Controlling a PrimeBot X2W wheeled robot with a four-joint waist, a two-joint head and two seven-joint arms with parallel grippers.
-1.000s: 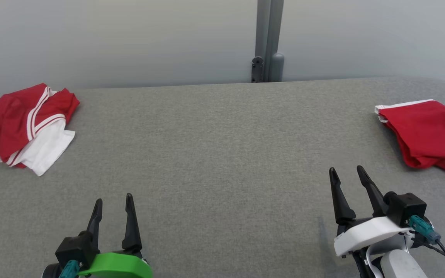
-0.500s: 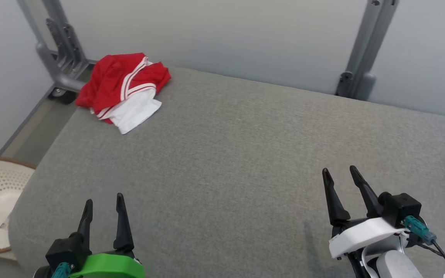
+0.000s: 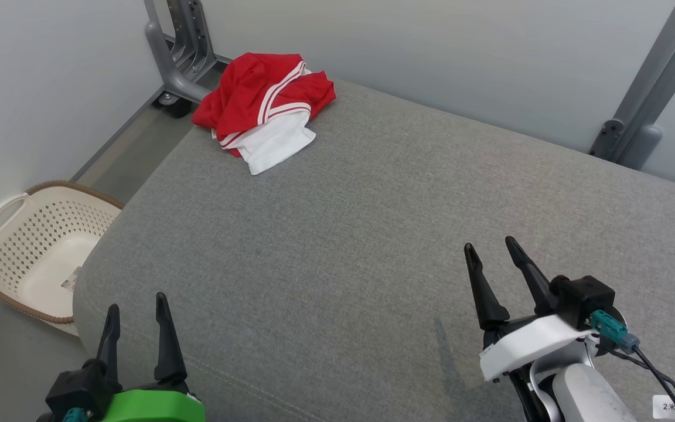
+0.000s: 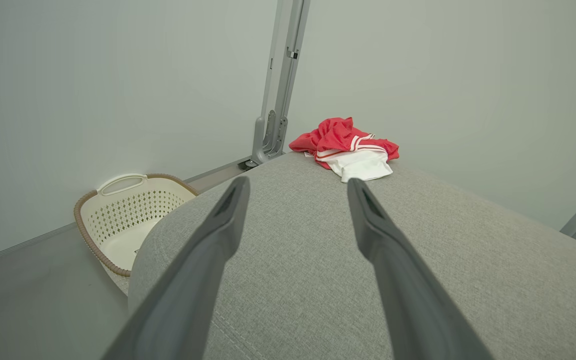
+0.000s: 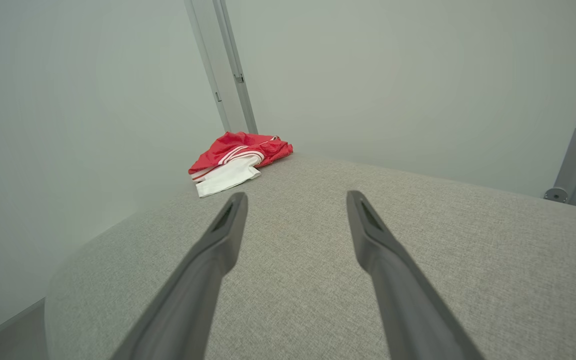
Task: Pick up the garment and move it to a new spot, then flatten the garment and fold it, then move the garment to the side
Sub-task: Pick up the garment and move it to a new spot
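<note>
surface: grey fabric-covered table, pale walls behind
garment: red and white, bunched on the far corner, well ahead of both finger pairs
left gripper: fingers spread wide, nothing between them, over the table's near edge
right gripper: fingers spread wide, empty, above bare fabric
basket: cream, on the floor left of the left fingers; possibly a label inside

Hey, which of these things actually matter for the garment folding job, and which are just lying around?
For the job:
red-and-white garment
grey padded table
left gripper, open
right gripper, open

Just lying about:
laundry basket
metal frame posts
</note>
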